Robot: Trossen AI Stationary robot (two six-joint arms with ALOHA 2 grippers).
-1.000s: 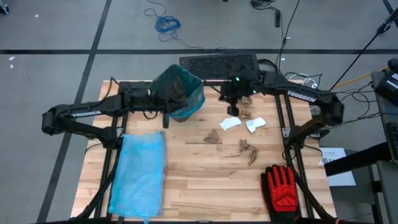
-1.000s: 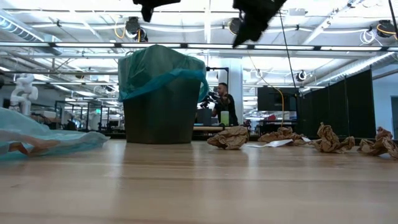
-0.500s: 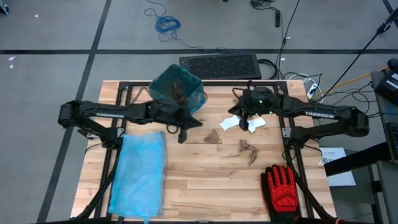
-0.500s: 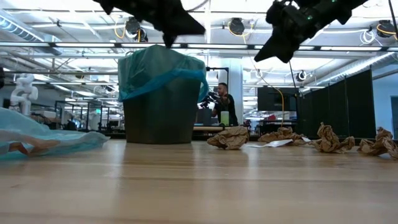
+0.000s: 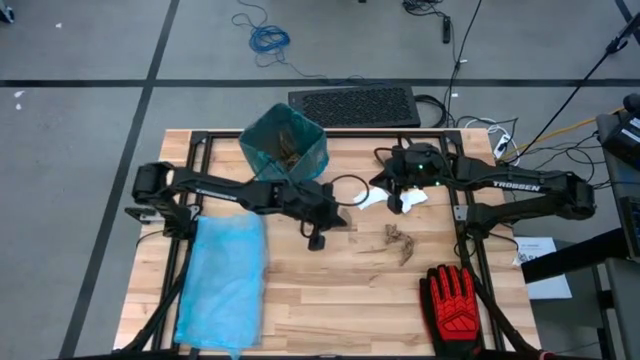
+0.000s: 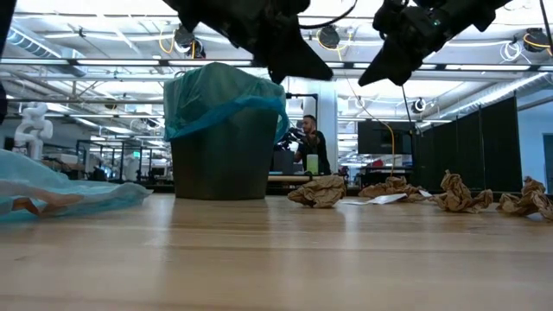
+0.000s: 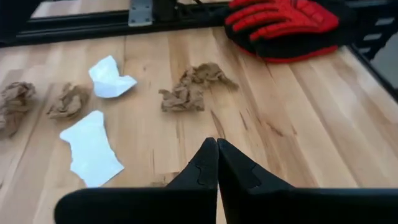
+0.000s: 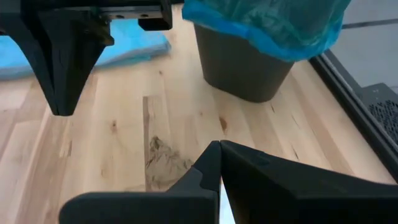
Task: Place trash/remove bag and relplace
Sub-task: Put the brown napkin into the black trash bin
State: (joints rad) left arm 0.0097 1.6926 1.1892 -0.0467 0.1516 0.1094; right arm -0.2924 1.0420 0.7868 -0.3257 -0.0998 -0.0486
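Note:
The dark bin, lined with a teal bag, stands at the table's far side. Trash lies to its right: brown scraps and two white pieces. My left gripper hangs shut above the table's middle, right of the bin and short of the scraps. My right gripper hangs shut over the white pieces, clear of the table. Neither has anything between its fingers.
A flat light-blue bag lies at the near left. A red-and-black glove lies at the near right corner. Black frame rails run along the table's sides. A person stands in the room behind.
My left gripper has swung from above the bin toward the table's right and near edge and come down, now over the table's middle. My right gripper has drawn back a little toward the right edge and sunk, then kept still. The trash has not moved.

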